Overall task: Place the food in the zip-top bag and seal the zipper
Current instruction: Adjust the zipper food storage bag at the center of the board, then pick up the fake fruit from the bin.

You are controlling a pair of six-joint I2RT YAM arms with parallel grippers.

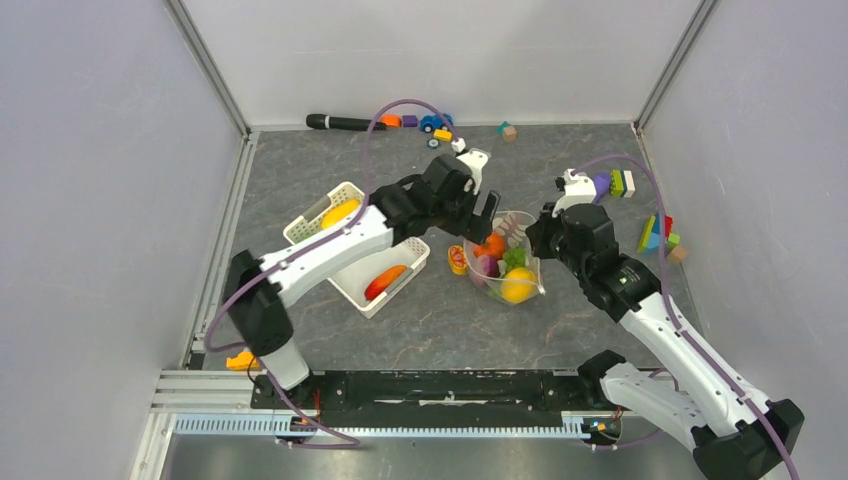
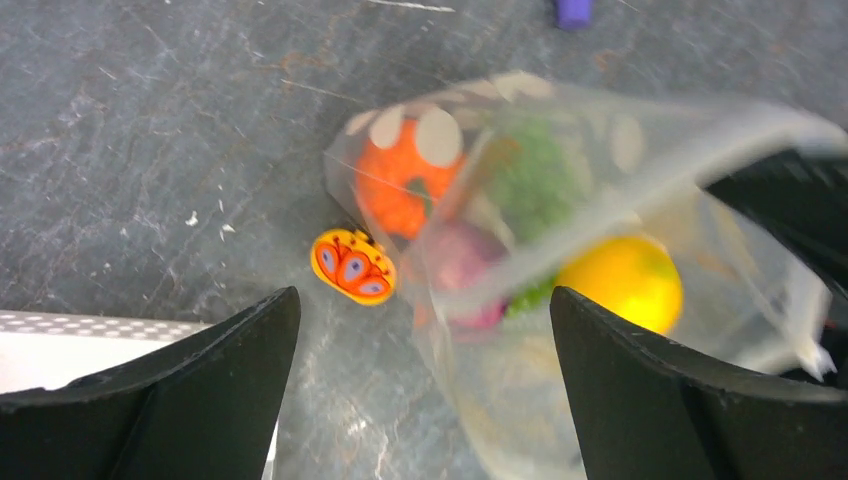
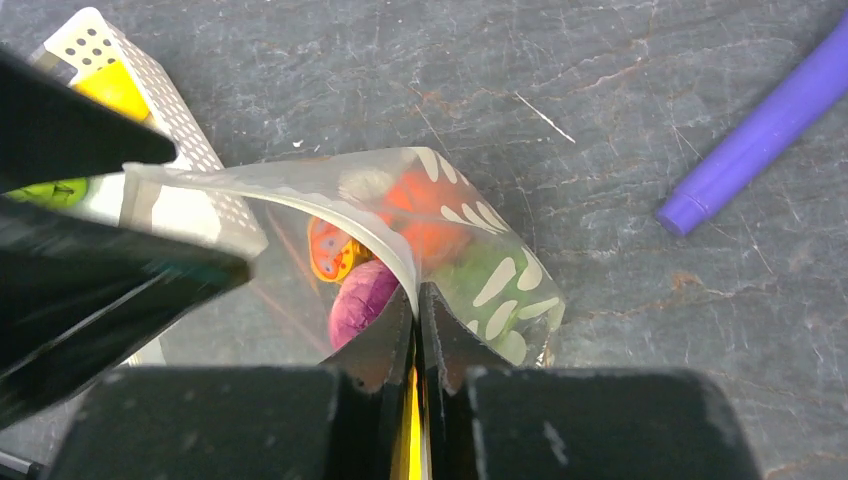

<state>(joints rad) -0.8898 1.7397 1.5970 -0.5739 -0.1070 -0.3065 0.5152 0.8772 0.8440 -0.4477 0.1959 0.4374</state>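
The clear zip-top bag [image 1: 508, 268] lies mid-table with its mouth held up. Inside it are a yellow mango [image 1: 518, 286], an orange [image 1: 492, 245], a purple onion [image 1: 485, 266] and a green piece [image 1: 514, 257]. My right gripper [image 3: 415, 300] is shut on the bag's rim strip. My left gripper [image 2: 423, 300] is open and empty, hovering above the bag's [image 2: 600, 150] left side. A small orange piece with purple spots [image 2: 353, 265] lies on the table just outside the bag. The onion [image 3: 362, 298] shows through the bag [image 3: 500, 280].
The white basket [image 1: 345, 195] at the left holds a yellow piece [image 1: 340, 212] and a red chili [image 1: 385, 282]. A black microphone [image 1: 340, 122] and toy blocks [image 1: 432, 123] lie at the back; more blocks [image 1: 655, 235] lie at the right. A purple handle [image 3: 760, 125] lies near the bag.
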